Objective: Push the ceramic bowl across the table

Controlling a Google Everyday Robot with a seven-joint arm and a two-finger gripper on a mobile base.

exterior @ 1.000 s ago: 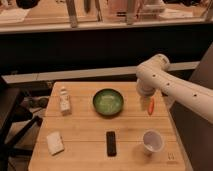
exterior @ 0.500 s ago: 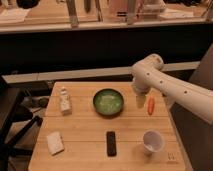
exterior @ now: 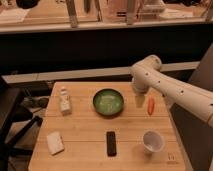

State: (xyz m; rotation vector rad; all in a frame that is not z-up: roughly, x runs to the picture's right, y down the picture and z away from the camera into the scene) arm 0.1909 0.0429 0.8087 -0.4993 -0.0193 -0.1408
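The ceramic bowl (exterior: 108, 102), round with a dark green rim and a lighter mottled green inside, sits in the middle of the far half of the light wooden table (exterior: 85, 150). My white arm reaches in from the right and bends down over the table. The gripper (exterior: 139, 101) hangs just right of the bowl's right rim, between the bowl and an orange carrot-like item (exterior: 151, 105). It does not touch the bowl.
A white cup (exterior: 152, 141) stands at the front right. A black rectangular device (exterior: 111, 143) lies front centre. A white packet (exterior: 55, 142) lies front left and a small pale bottle (exterior: 64, 100) stands at the left. A dark counter wall runs behind the table.
My arm and gripper have shifted left, from over the orange item toward the bowl's right rim. The bowl and the other things have not moved.
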